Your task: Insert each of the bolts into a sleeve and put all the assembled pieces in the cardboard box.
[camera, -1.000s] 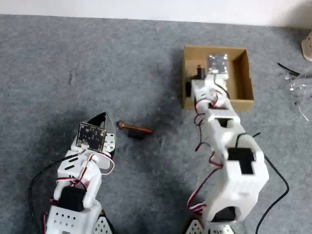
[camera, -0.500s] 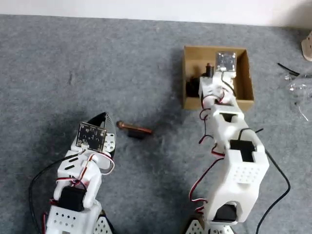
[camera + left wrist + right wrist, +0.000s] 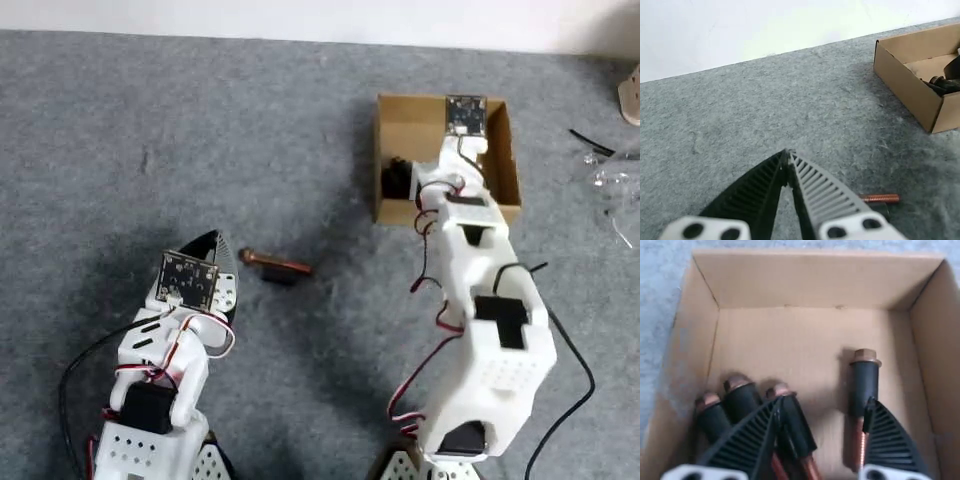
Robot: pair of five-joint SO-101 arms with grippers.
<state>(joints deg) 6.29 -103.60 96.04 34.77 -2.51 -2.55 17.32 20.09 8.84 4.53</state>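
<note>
While the right arm (image 3: 480, 290) is stretched over the cardboard box (image 3: 508, 150) at the far side of the grey-carpeted table (image 3: 150, 120), the right end effector (image 3: 823, 401) is seen spread wide just above the box floor, with nothing gripped. Four assembled pieces are shown lying inside the box. Three sleeved bolts (image 3: 742, 397) are packed side by side against one wall, copper heads pointed toward the far wall, and the innermost of them is partly covered by one finger (image 3: 755, 435). A fourth sleeved bolt (image 3: 863, 377) is laid apart from the trio, nearer the opposite wall. Its threaded end is met by the tip of the other finger, though whether contact is made cannot be told.

The left arm (image 3: 160, 370) is placed near the table's front, well apart from the box. The left end effector (image 3: 788, 156) is drawn to a narrow point, tips together and nothing held between them. One last bolt (image 3: 275, 264) is left lying on the carpet just beside it, on the side toward the box, between the two arms. A dark sleeve is seen at the bolt's mid-shaft; whether the bolt is seated through it cannot be told. Loose wires (image 3: 600, 160) are scattered at the table's right edge, beyond the box.
</note>
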